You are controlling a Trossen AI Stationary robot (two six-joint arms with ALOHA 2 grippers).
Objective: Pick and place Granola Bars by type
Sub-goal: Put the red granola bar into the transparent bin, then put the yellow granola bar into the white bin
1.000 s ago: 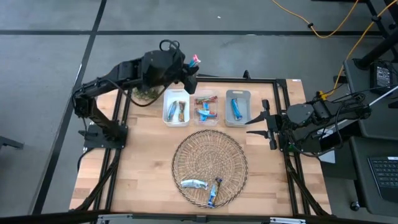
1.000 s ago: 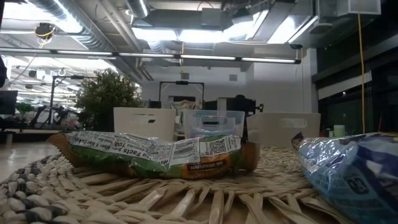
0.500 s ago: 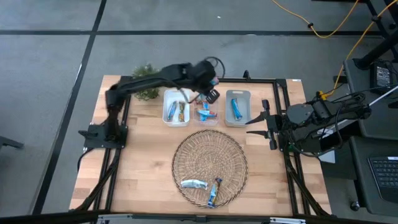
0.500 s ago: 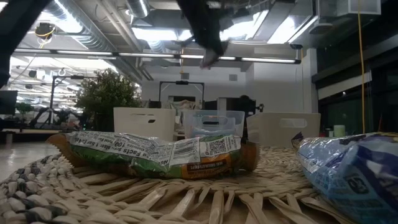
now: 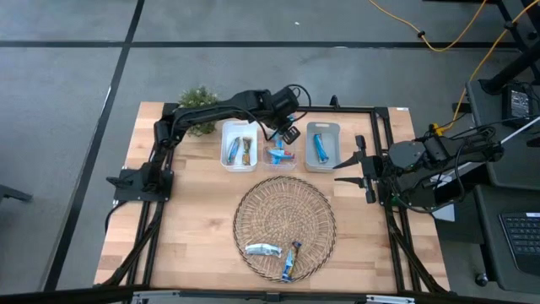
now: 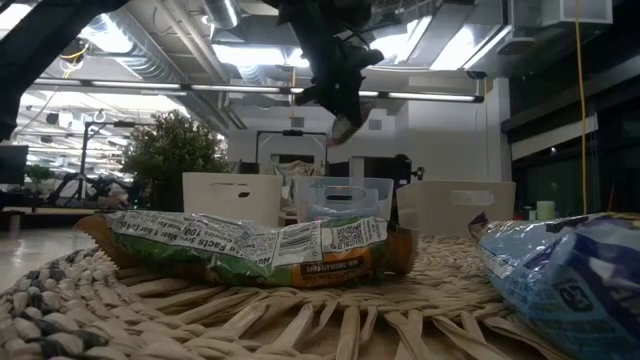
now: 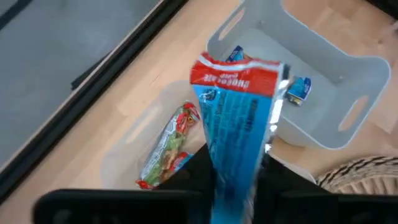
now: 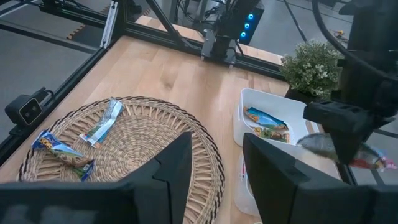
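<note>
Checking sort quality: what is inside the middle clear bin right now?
The middle clear bin holds blue and red-green wrapped bars. The left gripper hangs over it with a blue-and-red bar, covering part of its contents.

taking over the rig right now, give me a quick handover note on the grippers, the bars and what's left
Left gripper: above the middle clear bin, a blue bar with a red end between its jaws, not yet dropped.
Right gripper: waiting at the table's right edge, jaws open and empty.
Done: bars already lie in the white bin, the middle clear bin and the grey bin.
Left: release the held bar, then sort the two bars in the wicker tray, a green and white one and a blue one.
</note>
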